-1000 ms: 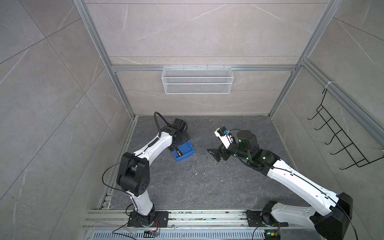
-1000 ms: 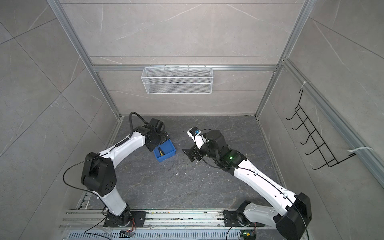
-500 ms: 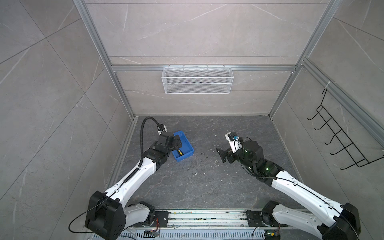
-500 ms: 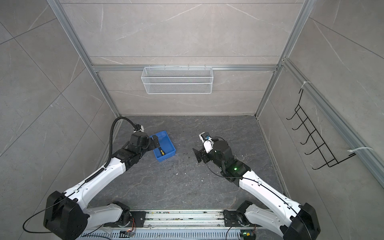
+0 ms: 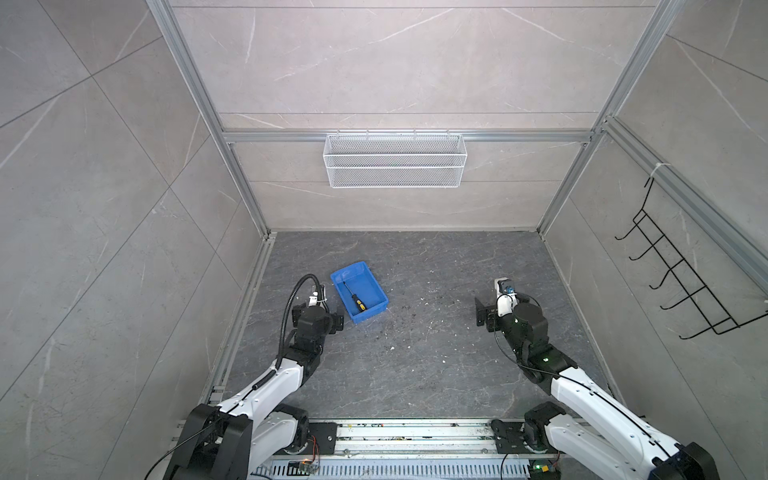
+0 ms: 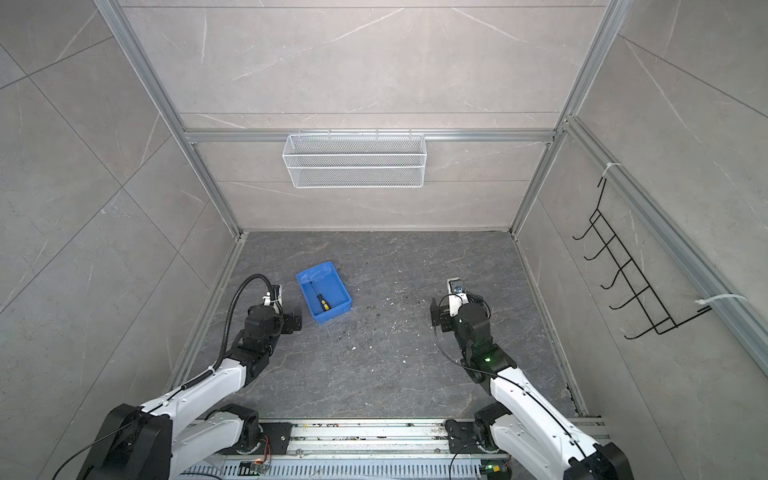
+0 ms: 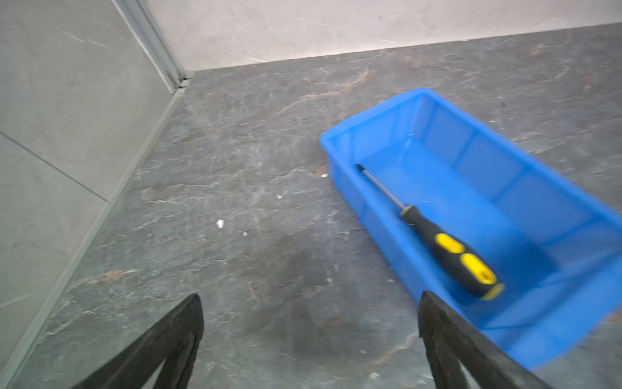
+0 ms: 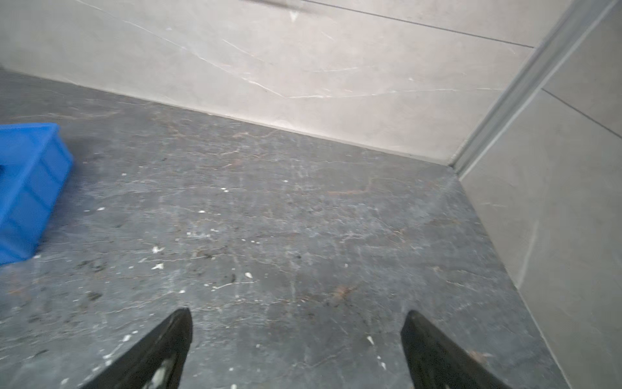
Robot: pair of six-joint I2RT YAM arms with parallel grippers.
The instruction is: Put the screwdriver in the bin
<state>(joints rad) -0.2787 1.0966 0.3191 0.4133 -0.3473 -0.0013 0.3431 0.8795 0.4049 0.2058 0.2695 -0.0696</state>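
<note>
Both arms have drawn back toward the near bench edge; the left end effector (image 7: 309, 298) and right end effector (image 8: 297, 312) gape wide, holding nothing. Farther off, left of centre, the screwdriver (image 7: 427, 229) lies flat inside the bin (image 7: 372, 114). It looks light and rigid, best gripped across its textured handle.
</note>
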